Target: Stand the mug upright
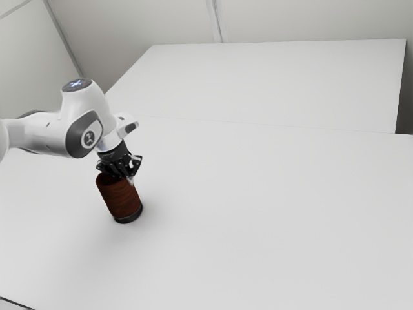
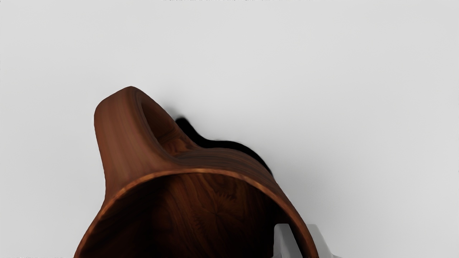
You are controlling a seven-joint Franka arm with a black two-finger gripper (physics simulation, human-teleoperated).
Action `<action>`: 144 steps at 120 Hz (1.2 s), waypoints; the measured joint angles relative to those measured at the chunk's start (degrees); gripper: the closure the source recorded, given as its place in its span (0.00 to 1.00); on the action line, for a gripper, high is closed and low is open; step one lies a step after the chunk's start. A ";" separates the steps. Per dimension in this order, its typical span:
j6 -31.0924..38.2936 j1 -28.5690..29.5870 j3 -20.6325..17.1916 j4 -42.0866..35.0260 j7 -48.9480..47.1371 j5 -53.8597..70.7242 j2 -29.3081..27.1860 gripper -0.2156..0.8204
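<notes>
The brown wooden mug [image 1: 120, 197] is roughly upright in the exterior view, its open mouth up and its dark base down at the table. My gripper [image 1: 130, 175] is over its rim, on the side toward the exterior view's right. In the wrist view I look down into the mug [image 2: 132, 154], whose handle stands out from its side. My gripper [image 2: 304, 236] straddles the mug's wall, one finger inside the mouth and the other outside, closed against the wall. Whether the base touches the table cannot be told.
The white table [image 1: 258, 213] stretches around the mug toward the exterior view's right. Behind it is another white surface [image 1: 271, 81], with pale walls beyond. A thin dark edge [image 1: 16, 303] crosses the exterior view's lower left corner.
</notes>
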 joint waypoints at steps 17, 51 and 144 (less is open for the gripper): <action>0.10 -0.84 0.00 -0.03 -4.58 1.79 0.52 0.96; 0.31 -1.85 -0.03 0.02 -11.56 2.53 2.93 0.96; -0.95 -2.13 1.02 2.51 -16.97 1.41 3.56 0.24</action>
